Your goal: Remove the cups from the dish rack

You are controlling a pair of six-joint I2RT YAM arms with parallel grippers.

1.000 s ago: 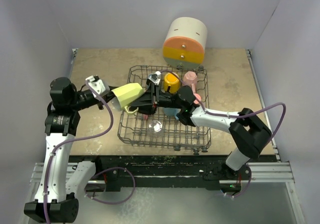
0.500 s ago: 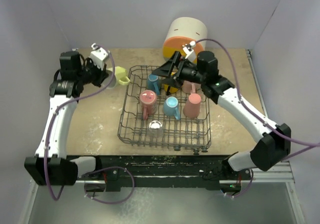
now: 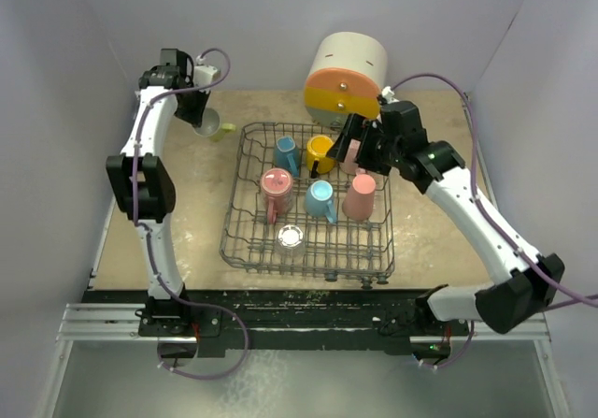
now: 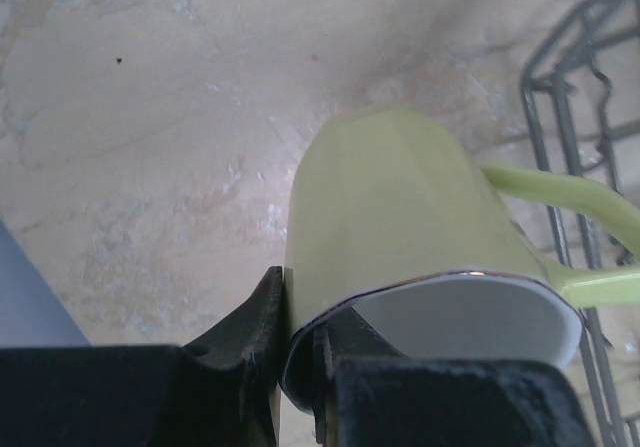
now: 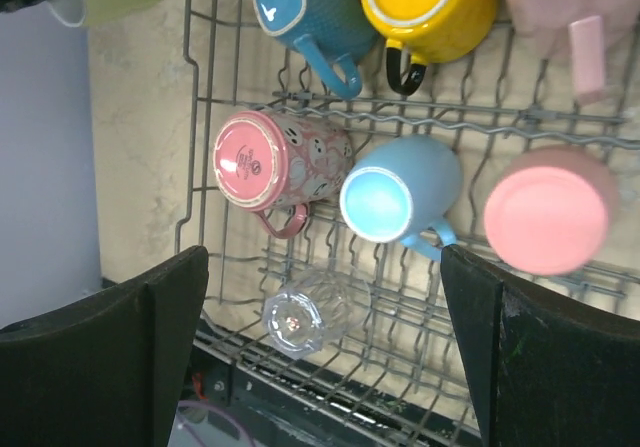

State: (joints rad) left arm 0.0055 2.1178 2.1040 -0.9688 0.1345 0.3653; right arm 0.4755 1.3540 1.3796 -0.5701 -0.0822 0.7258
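The left gripper [image 4: 300, 357] pinches the lime-yellow cup [image 4: 400, 227] by its rim over the table [image 4: 150, 117], beside the dish rack [image 3: 245, 240]. So thin a hold might slip. The right gripper [image 5: 322, 257] hangs wide open above the rack.

The table [image 3: 198, 222] has a beige, marbled top with some pale stains. Plain pale lilac walls [image 3: 56, 81] close three sides. A metal rail [image 3: 93, 323] runs along the near edge. The light is soft and even.
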